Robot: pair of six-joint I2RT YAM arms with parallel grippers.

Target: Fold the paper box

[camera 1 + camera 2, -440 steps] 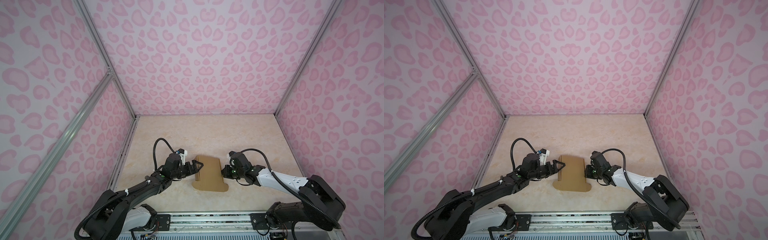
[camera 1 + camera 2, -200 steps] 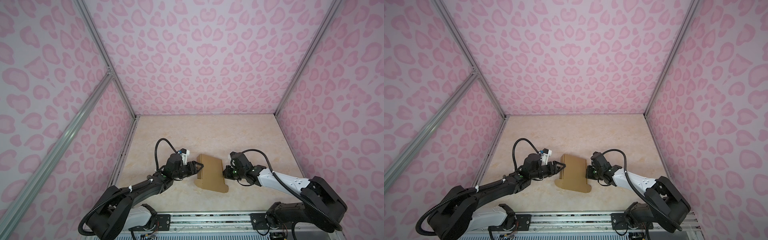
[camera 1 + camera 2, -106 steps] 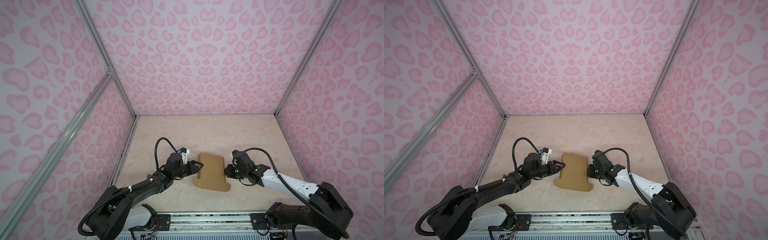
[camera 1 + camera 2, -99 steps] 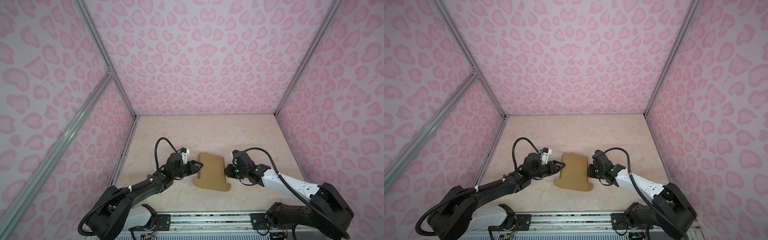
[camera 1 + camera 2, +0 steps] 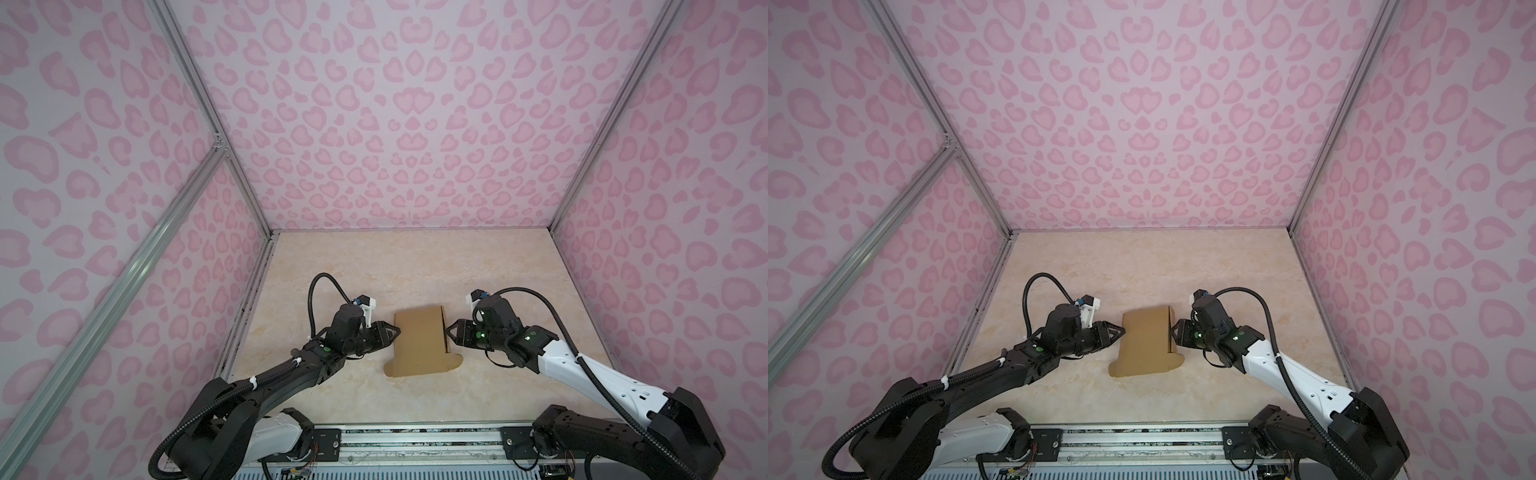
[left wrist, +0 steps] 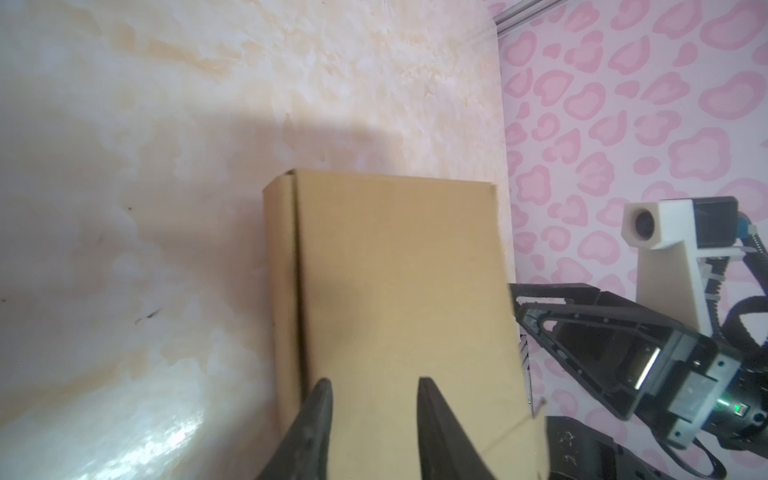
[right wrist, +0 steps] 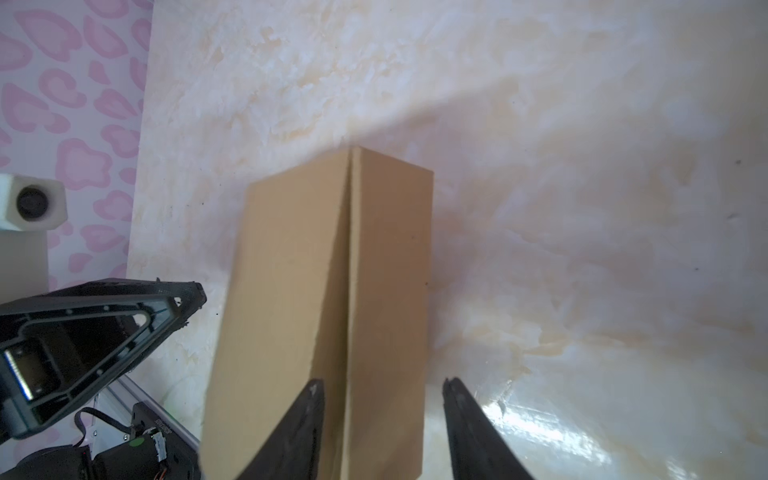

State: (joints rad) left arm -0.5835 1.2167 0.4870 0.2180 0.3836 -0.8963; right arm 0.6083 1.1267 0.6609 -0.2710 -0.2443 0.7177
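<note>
- The brown cardboard box [image 5: 419, 345] lies on the pale marble-look table [image 5: 374, 266], near the front edge and about in the middle between the two arms.
- The box is only partly folded. Its far part is raised like a flat sleeve, and along the right side a narrow wall stands up. Its near end spreads flat on the table into a wider part with rounded corners.
- The left gripper [image 5: 395, 331] points at the left edge of the box, just beside it. In the left wrist view its two fingers [image 6: 322, 415] stand apart with a moderate gap and nothing pinched between them. Only the top panel of the box shows beyond the gap. I cannot tell if the tips touch the cardboard.
- The right gripper [image 5: 451, 330] points at the right edge of the box, close to the standing wall. In the right wrist view its jaws are about half open, with nothing between them. One finger [image 7: 309, 415] is before the top panel and the other is before the bare table, with the fold line between them.
- Pink patterned walls [image 5: 395, 124] close the table on three sides.
</note>
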